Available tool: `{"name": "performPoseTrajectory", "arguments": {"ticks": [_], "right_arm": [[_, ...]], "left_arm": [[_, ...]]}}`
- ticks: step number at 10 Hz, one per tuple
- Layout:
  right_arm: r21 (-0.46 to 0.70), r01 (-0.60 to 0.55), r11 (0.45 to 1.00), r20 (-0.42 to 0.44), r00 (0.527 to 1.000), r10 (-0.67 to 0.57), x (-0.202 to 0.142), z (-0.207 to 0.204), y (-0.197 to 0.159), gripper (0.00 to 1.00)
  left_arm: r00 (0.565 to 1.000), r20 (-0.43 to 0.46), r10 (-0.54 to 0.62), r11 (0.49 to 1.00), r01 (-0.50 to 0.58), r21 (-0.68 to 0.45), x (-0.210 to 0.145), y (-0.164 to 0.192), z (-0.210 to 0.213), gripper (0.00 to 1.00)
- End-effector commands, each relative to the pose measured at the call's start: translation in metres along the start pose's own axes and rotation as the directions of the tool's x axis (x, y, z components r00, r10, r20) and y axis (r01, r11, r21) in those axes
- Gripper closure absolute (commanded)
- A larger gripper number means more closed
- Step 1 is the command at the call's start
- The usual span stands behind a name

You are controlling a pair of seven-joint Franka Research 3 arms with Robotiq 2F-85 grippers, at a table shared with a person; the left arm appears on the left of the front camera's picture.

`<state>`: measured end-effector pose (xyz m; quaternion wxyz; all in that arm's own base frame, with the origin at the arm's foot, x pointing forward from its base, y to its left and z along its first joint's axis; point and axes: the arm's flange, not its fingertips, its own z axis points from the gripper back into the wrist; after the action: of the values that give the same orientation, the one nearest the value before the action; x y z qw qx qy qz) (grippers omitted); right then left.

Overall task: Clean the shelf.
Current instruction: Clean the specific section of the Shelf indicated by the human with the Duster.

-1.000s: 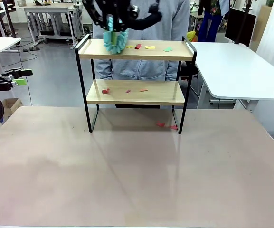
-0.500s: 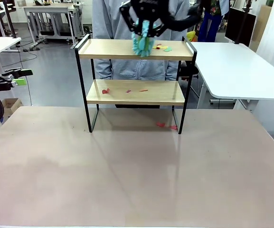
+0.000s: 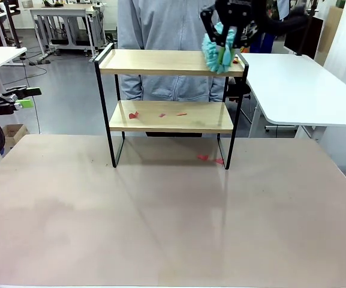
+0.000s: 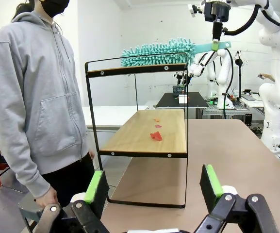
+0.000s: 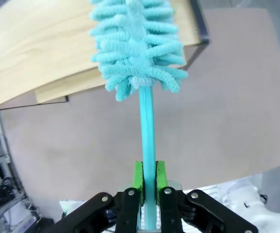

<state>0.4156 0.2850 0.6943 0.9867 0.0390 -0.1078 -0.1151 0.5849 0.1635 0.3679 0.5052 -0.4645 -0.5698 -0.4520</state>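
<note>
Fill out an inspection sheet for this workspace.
Surface: beige tabletop, carrying the shelf.
Job's things: two-tier light wood shelf in a black metal frame, upright; teal fluffy duster at the top board's right end.
Clutter: red paper scraps on the lower board and on the tabletop by the right front leg.
Grippers: right gripper shut on the duster's handle; left gripper open, empty.
Cables: black cable looped left of the tabletop.
Surroundings: person in a grey hoodie behind the shelf; white table to the right.
</note>
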Motion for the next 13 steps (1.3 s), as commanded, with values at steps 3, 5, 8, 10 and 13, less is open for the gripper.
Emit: {"name": "performPoseTrajectory", "arguments": {"ticks": [3, 5, 8, 10, 13], "right_arm": [[-0.065, -0.004, 0.998, -0.014, 1.000, 0.004, -0.007, 0.005, -0.052, 0.87], [0.019, -0.053, 0.998, 0.071, 0.996, 0.051, -0.019, 0.023, -0.049, 0.87], [-0.047, -0.002, 0.999, 0.006, 1.000, 0.002, -0.002, 0.010, -0.040, 0.87], [-0.041, -0.018, 0.999, 0.016, 1.000, 0.019, -0.006, 0.012, -0.038, 0.87], [0.071, -0.236, 0.969, 0.109, 0.968, 0.227, -0.019, 0.051, -0.056, 0.87]], "left_arm": [[1.000, -0.003, -0.016, 1.000, 0.016, 0.003, 0.003, -0.001, -0.001, 0.00], [1.000, -0.003, -0.016, 1.000, 0.016, 0.003, 0.003, -0.001, -0.001, 0.00], [1.000, -0.003, -0.016, 1.000, 0.016, 0.003, 0.003, -0.001, -0.001, 0.00], [1.000, -0.003, -0.016, 1.000, 0.016, 0.003, 0.003, -0.001, -0.001, 0.00], [1.000, -0.003, -0.016, 1.000, 0.016, 0.003, 0.003, -0.001, -0.001, 0.00]]}}
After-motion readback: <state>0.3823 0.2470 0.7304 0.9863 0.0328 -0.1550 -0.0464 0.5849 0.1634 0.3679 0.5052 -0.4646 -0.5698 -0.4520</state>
